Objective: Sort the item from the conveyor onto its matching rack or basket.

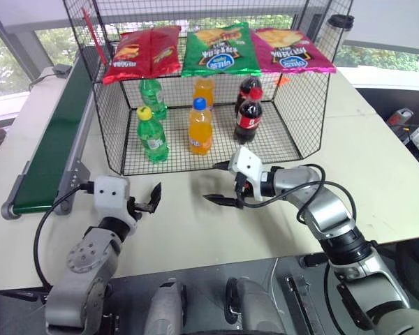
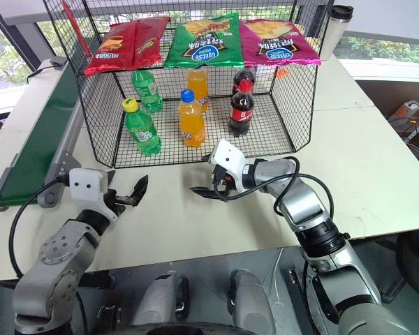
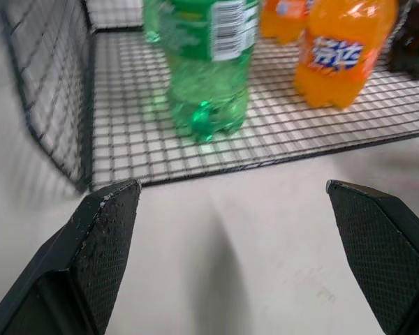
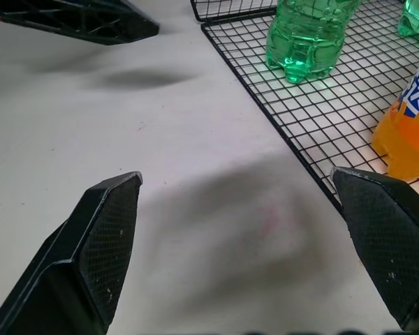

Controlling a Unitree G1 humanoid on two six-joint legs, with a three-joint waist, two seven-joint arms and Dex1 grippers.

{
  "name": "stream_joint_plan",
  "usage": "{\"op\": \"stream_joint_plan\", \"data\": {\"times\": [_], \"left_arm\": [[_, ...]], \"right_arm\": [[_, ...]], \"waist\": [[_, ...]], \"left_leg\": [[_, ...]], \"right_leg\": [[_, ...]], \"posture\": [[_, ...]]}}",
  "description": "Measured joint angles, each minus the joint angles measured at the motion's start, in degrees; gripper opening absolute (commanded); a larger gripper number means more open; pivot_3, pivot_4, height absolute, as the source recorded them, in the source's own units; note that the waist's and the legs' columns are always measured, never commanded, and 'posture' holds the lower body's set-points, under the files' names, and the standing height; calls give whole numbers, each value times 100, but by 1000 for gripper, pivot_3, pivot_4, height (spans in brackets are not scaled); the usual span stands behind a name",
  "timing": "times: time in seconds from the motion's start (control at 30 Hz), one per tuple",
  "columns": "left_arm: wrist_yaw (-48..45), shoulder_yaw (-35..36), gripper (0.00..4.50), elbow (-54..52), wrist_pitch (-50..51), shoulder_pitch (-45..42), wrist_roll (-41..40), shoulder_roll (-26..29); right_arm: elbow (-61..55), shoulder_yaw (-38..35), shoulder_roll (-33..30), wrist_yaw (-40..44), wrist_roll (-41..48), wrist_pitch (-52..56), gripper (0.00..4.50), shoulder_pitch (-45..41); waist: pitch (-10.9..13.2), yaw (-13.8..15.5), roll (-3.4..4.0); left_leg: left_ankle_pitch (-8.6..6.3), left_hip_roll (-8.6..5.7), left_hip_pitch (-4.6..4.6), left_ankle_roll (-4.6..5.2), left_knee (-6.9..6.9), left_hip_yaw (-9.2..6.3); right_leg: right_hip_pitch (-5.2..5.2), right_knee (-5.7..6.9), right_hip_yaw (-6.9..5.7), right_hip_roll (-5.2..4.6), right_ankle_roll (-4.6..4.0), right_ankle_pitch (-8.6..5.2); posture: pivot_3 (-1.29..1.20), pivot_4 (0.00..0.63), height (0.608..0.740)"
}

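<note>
The item, a green bottle with a yellow cap, stands upright on the grid floor at the front left of the black wire rack; its base also shows in the left wrist view. No bottle lies on the dark green conveyor along the table's left side. My left gripper hovers open and empty over the white table, just in front of the rack's left corner. My right gripper is open and empty too, pointing left in front of the rack's middle.
Inside the rack stand a second green bottle, two orange bottles and two cola bottles. Three chip bags lie on its upper shelf. A tumbler stands at the back right. The table's front edge is near both arms.
</note>
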Motion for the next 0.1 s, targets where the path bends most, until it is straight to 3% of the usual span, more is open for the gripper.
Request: {"op": "stream_joint_plan", "data": {"times": [0.1], "left_arm": [[-3,-1,4419,-9,0,171,-2,34]], "right_arm": [[-104,-45,-50,106,144,55,4500,95]], "waist": [[0,-3,0]], "left_leg": [[0,0,0,0,0,1]], "right_leg": [[0,-2,0,0,0,0]], "posture": [[0,150,740]]}}
